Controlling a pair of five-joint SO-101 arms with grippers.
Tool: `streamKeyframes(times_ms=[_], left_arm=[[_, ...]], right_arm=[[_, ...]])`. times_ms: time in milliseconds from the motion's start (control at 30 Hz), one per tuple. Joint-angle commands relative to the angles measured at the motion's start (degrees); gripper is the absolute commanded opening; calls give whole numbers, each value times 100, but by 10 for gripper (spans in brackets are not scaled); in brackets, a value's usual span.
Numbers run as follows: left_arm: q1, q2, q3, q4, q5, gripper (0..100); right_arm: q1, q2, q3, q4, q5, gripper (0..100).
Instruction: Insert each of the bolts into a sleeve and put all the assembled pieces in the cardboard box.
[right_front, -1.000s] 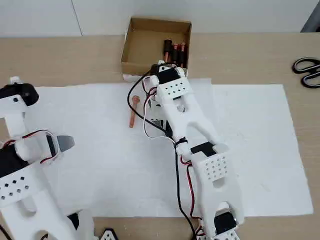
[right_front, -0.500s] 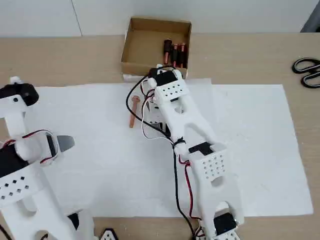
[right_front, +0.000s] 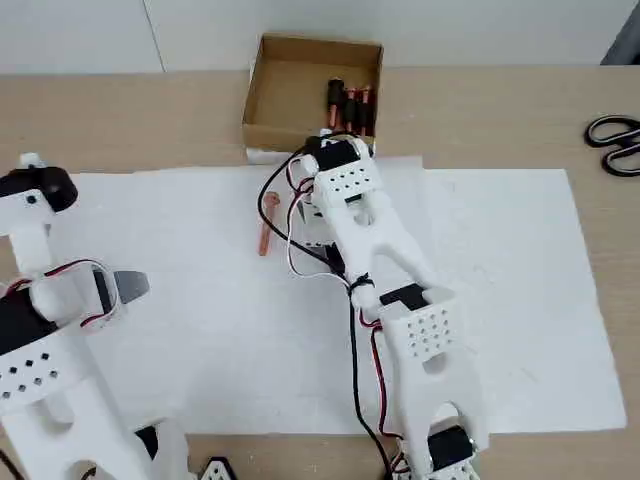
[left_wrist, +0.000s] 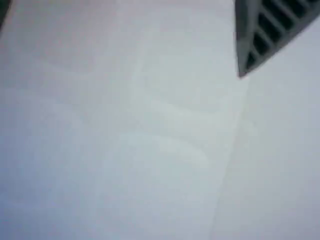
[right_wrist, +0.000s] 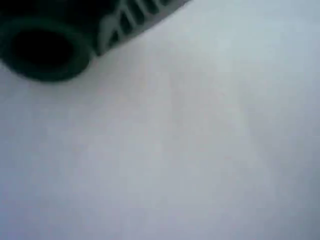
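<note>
My right gripper (right_wrist: 102, 35) has only wiggled a little beside the cardboard box (right_front: 262, 110), pinching a black sleeve (right_wrist: 45, 50). One loose bolt (right_front: 266, 222) lies untouched on the white paper (right_front: 500, 300) nearby, so I think joining them comes next. My left gripper (right_front: 128, 286) waits, fingers apart.

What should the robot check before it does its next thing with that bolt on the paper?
1. Loose copper-coloured bolt lies free on the white paper sheet: ok.
2. Black tube-shaped sleeve has an empty hole: ok.
3. Sleeve is held firmly: cannot tell.
4. Brown cardboard box is open, with bare floor left: ok.
5. Assembled pieces lie inside the box: ok.
6. Left gripper is well apart from the bolt: ok.
</note>
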Motion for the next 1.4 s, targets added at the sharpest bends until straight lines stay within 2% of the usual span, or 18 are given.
streamKeyframes(times_ms=[0,133,233,767,867,967,1100,1233,1367], left_arm=[[-9,-97,4,62,18,302],[-9,-97,4,62,18,302],[0,-97,4,62,18,302],[26,-97,-48,62,18,302],[316,-44,-347,18,176,302],[1029,62,-708,-176,589,302],[2101,1451,-1429,-185,668,302],[2576,3613,-2967,35,668,302],[2963,5222,-4778,97,695,302]], right_arm=[[22,40,-202,13,35,8],[171,31,-431,31,53,4],[242,-145,-738,40,343,4],[259,-3152,-993,119,404,4],[409,-3741,-985,119,413,4],[796,-4136,-809,119,756,4],[1200,-4505,-79,119,1292,4],[1631,-4813,589,66,1521,4],[1798,-4813,747,66,1793,4]])
